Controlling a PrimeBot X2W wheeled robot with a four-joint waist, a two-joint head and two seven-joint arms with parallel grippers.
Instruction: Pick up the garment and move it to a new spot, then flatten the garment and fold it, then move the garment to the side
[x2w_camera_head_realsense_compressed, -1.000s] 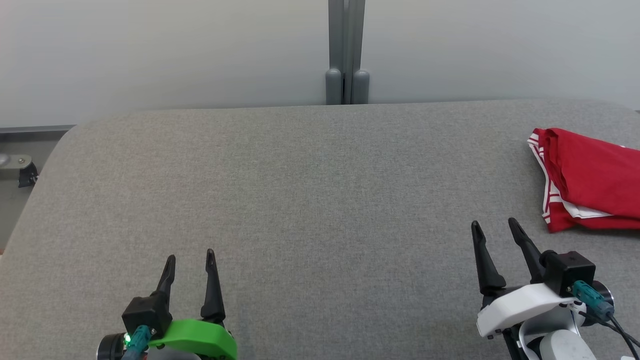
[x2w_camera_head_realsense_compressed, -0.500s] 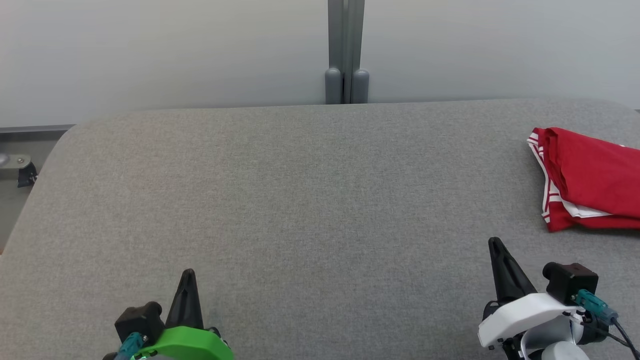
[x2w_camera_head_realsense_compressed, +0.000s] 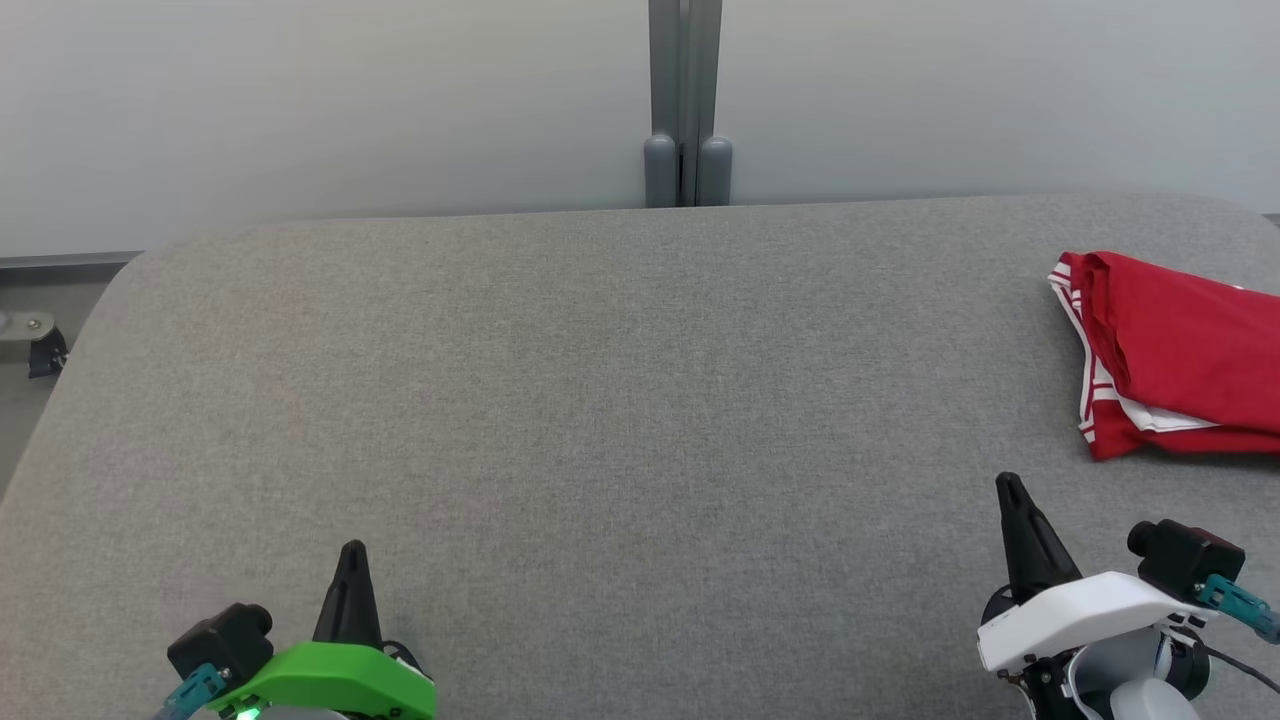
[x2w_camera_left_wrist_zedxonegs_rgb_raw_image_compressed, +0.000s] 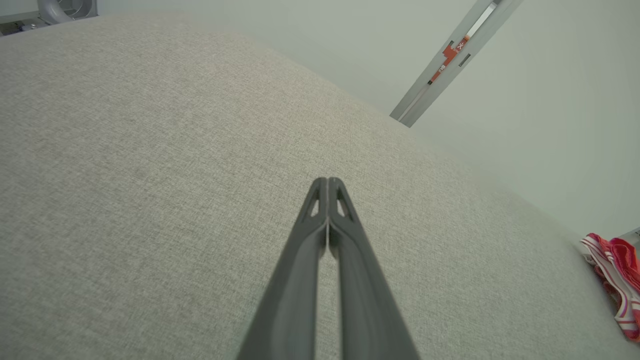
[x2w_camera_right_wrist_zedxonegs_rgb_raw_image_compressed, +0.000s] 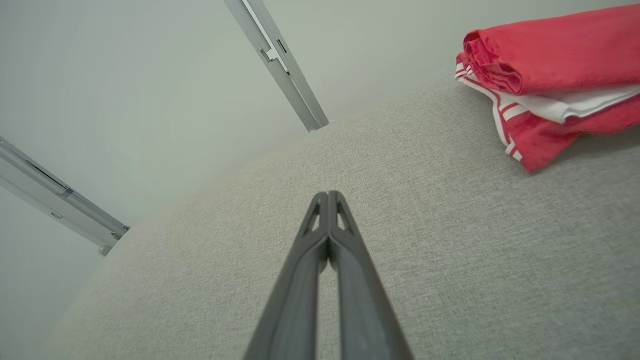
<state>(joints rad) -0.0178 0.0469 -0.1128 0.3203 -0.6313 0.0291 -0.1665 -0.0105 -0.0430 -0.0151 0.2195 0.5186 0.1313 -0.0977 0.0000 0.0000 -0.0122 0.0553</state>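
The garment (x2w_camera_head_realsense_compressed: 1180, 350) is red with white striped trim, folded into a stack at the right edge of the grey cloth-covered table (x2w_camera_head_realsense_compressed: 620, 400). It also lies at the far right of the left wrist view as a garment (x2w_camera_left_wrist_zedxonegs_rgb_raw_image_compressed: 615, 280) and at the upper right of the right wrist view as a garment (x2w_camera_right_wrist_zedxonegs_rgb_raw_image_compressed: 550, 65). My right gripper (x2w_camera_head_realsense_compressed: 1008, 485) is shut and empty, near the front edge, below and left of the garment. At the lower left my left gripper (x2w_camera_head_realsense_compressed: 352, 550) is shut with nothing in it. Both wrist views show the fingertips (x2w_camera_left_wrist_zedxonegs_rgb_raw_image_compressed: 327, 182) (x2w_camera_right_wrist_zedxonegs_rgb_raw_image_compressed: 328, 196) pressed together.
A pale wall with a grey vertical post (x2w_camera_head_realsense_compressed: 685, 100) runs behind the table. The table's rounded left corner (x2w_camera_head_realsense_compressed: 120, 290) drops off beside a metal fitting (x2w_camera_head_realsense_compressed: 30, 340). The grey surface stretches wide between the two grippers.
Both grippers have shut from open and drawn back toward the front edge. The head camera has shifted slightly. The garment has not moved.
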